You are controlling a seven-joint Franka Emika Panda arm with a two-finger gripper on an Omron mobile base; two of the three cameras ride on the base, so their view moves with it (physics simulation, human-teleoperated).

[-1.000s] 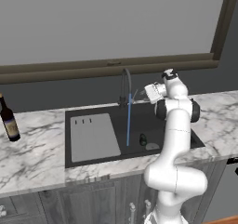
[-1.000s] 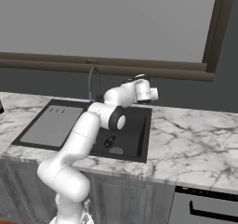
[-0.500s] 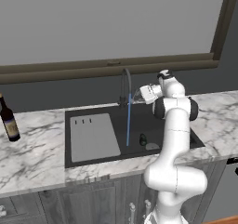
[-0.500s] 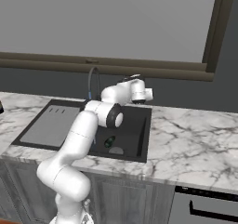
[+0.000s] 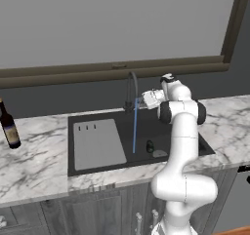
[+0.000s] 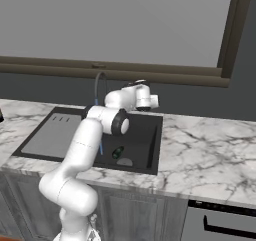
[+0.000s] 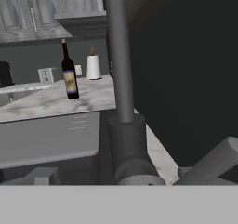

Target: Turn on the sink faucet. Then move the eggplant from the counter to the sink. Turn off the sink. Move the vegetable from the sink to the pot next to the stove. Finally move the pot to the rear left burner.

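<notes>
Water (image 5: 135, 129) runs in a thin blue stream from the tall curved faucet (image 5: 131, 85) (image 6: 97, 85) into the dark sink (image 5: 97, 146) (image 6: 50, 137). The dark eggplant (image 5: 150, 146) (image 6: 118, 152) lies on the basin floor, right of the stream and beside the drain. My gripper (image 5: 144, 100) hovers just right of the faucet's neck, open and holding nothing. In the hand view the faucet post (image 7: 118, 56) stands very close, and its grey handle (image 7: 211, 160) juts out at the lower right. The pot and the stove are out of view.
A dark wine bottle (image 5: 9, 127) (image 7: 69, 79) stands on the marble counter (image 5: 229, 117) (image 6: 210, 145) left of the sink. A paper towel roll (image 7: 93, 66) stands behind it. A window sill runs along the wall behind the faucet.
My hand has moved a little left and down, closer to the faucet. The water keeps running and the eggplant has stayed put.
</notes>
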